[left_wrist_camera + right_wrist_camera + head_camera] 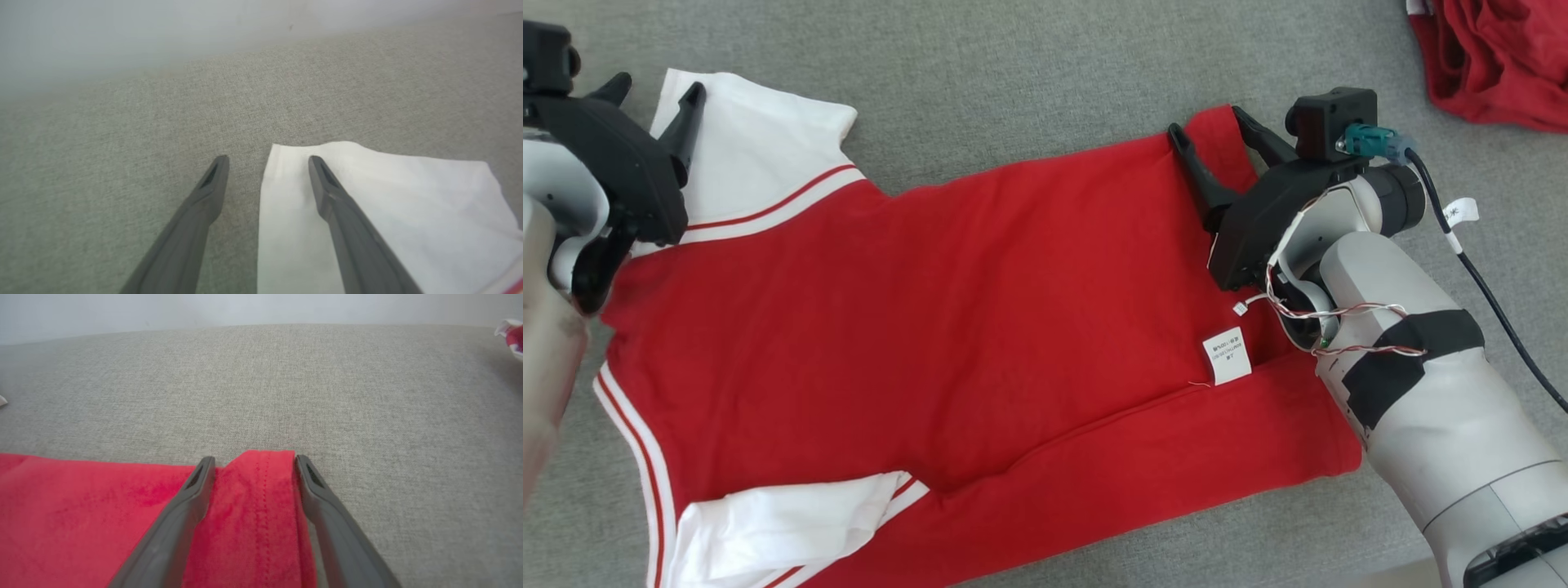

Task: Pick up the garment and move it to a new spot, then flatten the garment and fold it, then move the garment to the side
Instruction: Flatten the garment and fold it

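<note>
Left claw and right claw gape empty over far corners of the garment, which lies spread on the grey fabric surface. Risk: one left finger hangs off the white sleeve, so closing may slip off, skewing the fold.

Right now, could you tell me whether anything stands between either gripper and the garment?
Nothing visible does. The open left gripper straddles the edge of the white sleeve, and the open right gripper straddles the red hem corner of the garment. A second red cloth lies apart at the far right.
</note>
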{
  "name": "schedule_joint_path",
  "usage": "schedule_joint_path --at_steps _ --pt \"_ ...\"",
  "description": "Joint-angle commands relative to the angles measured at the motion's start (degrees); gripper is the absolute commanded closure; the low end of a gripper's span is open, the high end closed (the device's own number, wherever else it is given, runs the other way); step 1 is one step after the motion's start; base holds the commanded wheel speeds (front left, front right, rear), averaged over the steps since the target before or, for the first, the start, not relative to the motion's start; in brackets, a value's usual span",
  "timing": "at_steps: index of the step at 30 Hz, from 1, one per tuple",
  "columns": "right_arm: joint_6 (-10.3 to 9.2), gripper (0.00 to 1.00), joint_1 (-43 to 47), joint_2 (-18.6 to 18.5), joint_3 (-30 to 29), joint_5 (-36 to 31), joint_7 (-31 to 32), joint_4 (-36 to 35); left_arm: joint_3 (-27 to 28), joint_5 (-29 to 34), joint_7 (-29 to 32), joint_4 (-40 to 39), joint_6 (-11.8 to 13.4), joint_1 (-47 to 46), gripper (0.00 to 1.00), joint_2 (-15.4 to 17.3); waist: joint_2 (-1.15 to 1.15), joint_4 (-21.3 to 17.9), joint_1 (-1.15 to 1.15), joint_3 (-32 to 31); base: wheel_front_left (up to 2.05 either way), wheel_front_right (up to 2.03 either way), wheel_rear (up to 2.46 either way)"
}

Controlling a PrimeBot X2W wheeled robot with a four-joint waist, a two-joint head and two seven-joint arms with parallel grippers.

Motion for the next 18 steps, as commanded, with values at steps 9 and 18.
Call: schedule_joint_path --at_steps 9,18 --pt "-0.16 1.00 -2.26 0.14 2.51 1.93 -1.95 2.56 -4.29 -3.35 -1.13 1.04 0.10 -1.70 1.00 -0.65 -0.01 -0.26 0.00 0.64 0.00 0.00 0.00" --pt "-0.16 1.00 -0.48 -3.07 3.84 2.81 -9.47 4.94 -5.91 -7.80 -13.02 -3.82 0.10 0.30 1.00 0.35 -0.01 3.16 0.00 -3.83 0.00 0.00 0.00"
